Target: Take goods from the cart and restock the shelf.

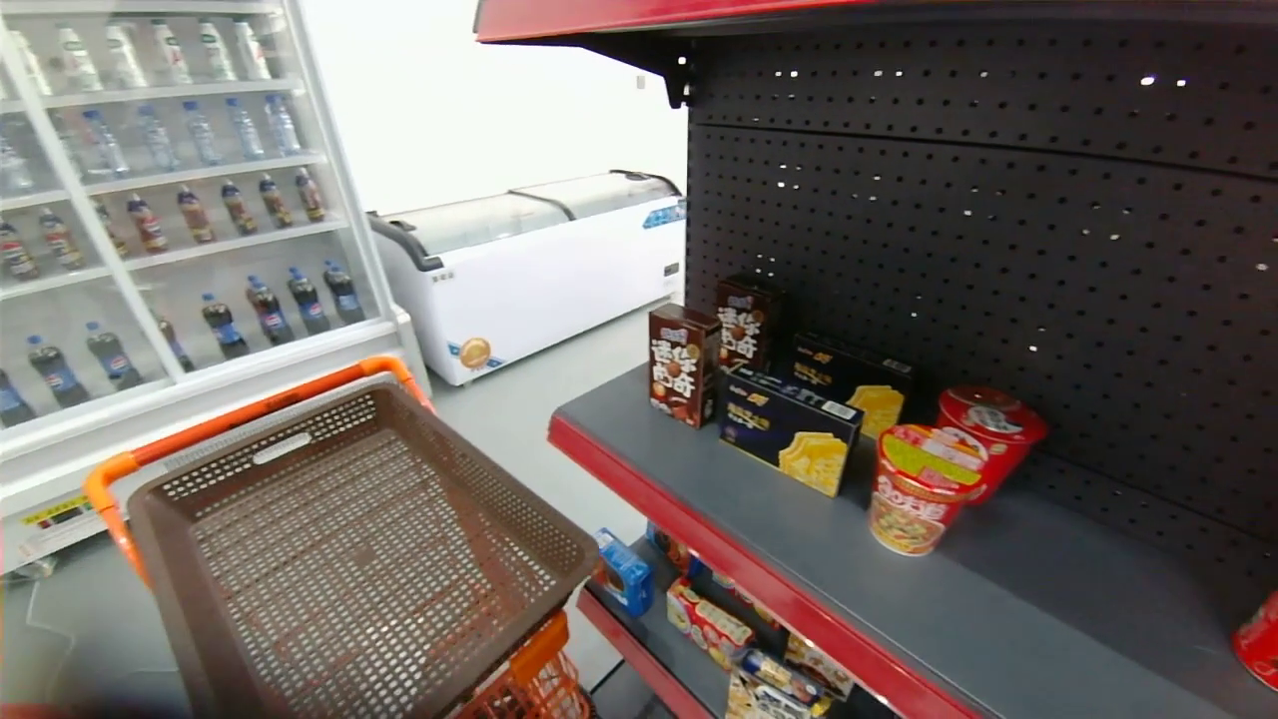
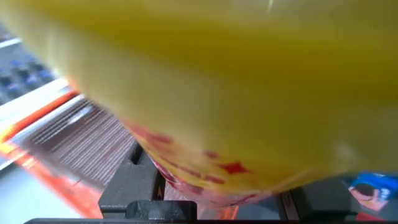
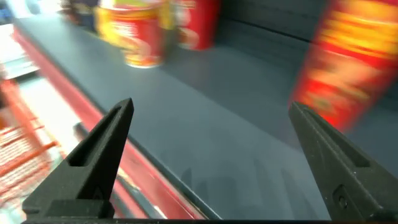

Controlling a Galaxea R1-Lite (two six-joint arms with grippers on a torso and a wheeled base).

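A yellow package with red print (image 2: 205, 81) looms close in the left wrist view, and my left gripper (image 2: 214, 190) is shut on it, with a dark finger (image 2: 127, 186) at its side. Orange cart bars (image 2: 56, 168) lie below it. My right gripper (image 3: 211, 109) hangs open and empty just over the grey shelf board (image 3: 236, 137), near its red front edge. A red and yellow canister (image 3: 348, 68) stands close to one finger. On the shelf (image 1: 759, 529) stand brown boxes (image 1: 684, 364), dark blue boxes (image 1: 789, 429) and cup noodles (image 1: 924, 484). The cart's brown basket (image 1: 349, 539) holds nothing that I can see.
The cart has an orange handle (image 1: 240, 414) and stands left of the shelf. A lower shelf (image 1: 699, 619) holds more goods. A black pegboard (image 1: 998, 250) backs the shelf. A drinks fridge (image 1: 160, 210) and a chest freezer (image 1: 529, 270) stand behind. A red item (image 1: 1260, 639) sits at the shelf's far right.
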